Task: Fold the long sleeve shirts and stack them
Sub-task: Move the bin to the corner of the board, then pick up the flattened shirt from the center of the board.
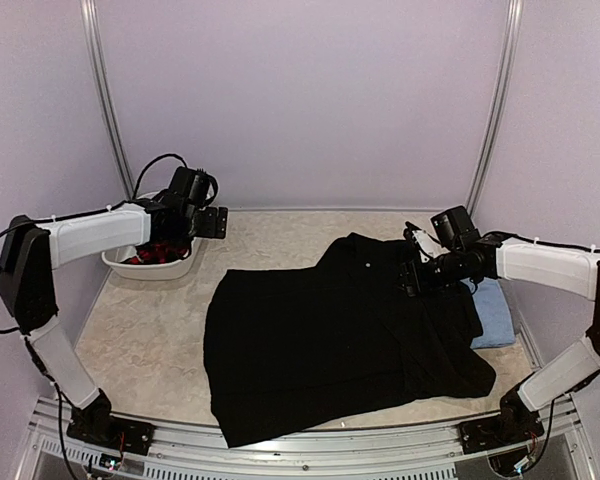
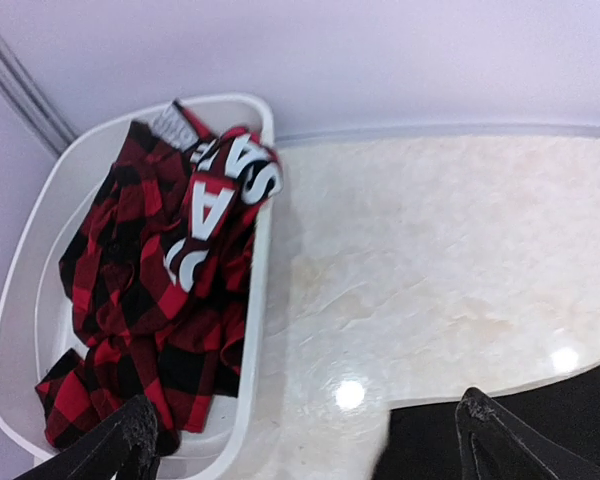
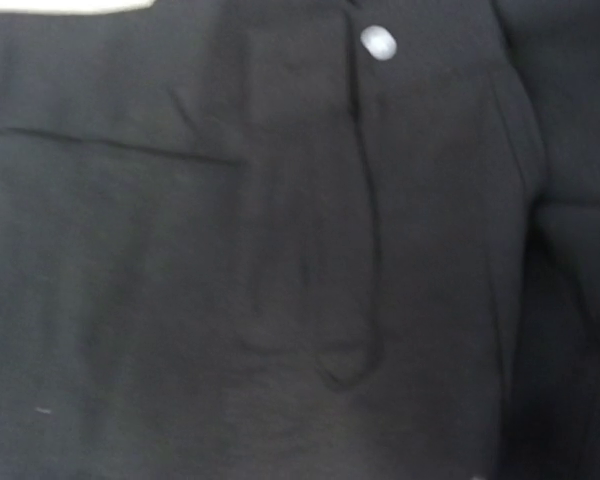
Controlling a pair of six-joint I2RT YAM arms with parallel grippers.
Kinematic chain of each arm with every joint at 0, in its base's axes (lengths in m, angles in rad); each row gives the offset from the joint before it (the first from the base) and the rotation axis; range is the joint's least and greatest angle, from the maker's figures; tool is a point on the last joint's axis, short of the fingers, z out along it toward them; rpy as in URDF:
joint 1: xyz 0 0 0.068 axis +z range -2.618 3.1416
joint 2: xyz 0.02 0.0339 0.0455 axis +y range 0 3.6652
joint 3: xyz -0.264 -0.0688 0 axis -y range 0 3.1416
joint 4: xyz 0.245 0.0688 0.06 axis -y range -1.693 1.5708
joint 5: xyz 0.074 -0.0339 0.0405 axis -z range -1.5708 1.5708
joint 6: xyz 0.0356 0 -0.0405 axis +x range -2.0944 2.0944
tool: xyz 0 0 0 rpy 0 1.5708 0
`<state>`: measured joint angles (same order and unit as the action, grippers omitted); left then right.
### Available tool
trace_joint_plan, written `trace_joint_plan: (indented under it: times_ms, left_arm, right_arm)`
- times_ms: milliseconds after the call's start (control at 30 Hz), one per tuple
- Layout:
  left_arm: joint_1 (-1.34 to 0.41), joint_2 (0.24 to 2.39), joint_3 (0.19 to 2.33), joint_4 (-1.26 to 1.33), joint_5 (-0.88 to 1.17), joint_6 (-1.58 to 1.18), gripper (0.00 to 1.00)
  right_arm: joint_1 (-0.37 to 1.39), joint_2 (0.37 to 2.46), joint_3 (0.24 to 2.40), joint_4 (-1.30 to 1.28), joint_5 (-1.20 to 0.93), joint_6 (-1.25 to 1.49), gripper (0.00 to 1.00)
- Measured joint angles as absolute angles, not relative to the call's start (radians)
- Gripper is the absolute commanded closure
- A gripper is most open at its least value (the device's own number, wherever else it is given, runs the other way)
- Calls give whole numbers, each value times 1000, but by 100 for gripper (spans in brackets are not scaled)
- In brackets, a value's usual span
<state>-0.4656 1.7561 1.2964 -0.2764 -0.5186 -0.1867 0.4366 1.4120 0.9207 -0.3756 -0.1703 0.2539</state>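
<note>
The black long sleeve shirt (image 1: 330, 340) lies spread over the middle of the table, collar toward the far right. A white button (image 3: 378, 42) on its front shows in the right wrist view, which black cloth fills almost entirely. The light blue shirt (image 1: 492, 312) lies folded at the right, partly under the black one. My right gripper (image 1: 411, 273) is low on the black shirt's upper right part; its fingers are lost against the dark cloth. My left gripper (image 2: 305, 445) hangs open and empty beside the basket, above bare table, with the black shirt's edge (image 2: 540, 420) near its right finger.
A white basket (image 2: 263, 250) holding a red and black plaid garment (image 2: 150, 290) stands at the far left by the back wall. Metal posts rise in both back corners. The marbled tabletop (image 2: 440, 250) stretches between the basket and the black shirt.
</note>
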Motion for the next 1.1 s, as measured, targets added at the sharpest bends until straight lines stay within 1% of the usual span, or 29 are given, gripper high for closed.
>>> trace_joint_plan:
  times_ms: [67,167,300,400,500,567,600,633,867,1000,1033,1100]
  left_arm:
    - [-515,1687,1296,-245,-514,-182,1]
    - [-588,1622,1291,-203,-501,-178,1]
    - [-665,1610,1266,-181,-488,-178,1]
    - [-699,1624,1251,-188,-483,-178,1]
    - [-725,1642,1250,-192,-467,-178,1]
    - [-738,1649,1246,-196,-433,-173,1]
    - [-745,1650,1239,-198,-416,-168,1]
    - [-754,1649,1225,-198,-398,-163,1]
    - [-855,1578,1047,-256,-255,-150,1]
    - [-899,1516,1032,-280,-214,-151,1]
    - [-905,1500,1032,-280,-209,-151,1]
    - [-907,1487,1032,-279,-199,-151,1]
  right_arm:
    - [437,1446,924,-388,-151,237,40]
    - [437,1520,957,-416,-118,207,42]
    - [437,1625,1038,-440,-77,168,44]
    - [437,1680,1093,-453,-49,143,52]
    - [437,1718,1127,-467,-24,120,68]
    - [436,1734,1139,-471,-15,109,86]
    - [437,1738,1142,-472,-12,97,97]
    - [436,1742,1144,-474,-10,102,100]
    - [435,1736,1144,-478,10,89,100]
    - [431,1674,1140,-492,25,90,100]
    - [431,1652,1141,-493,27,90,96]
    - [430,1619,1143,-496,28,89,81]
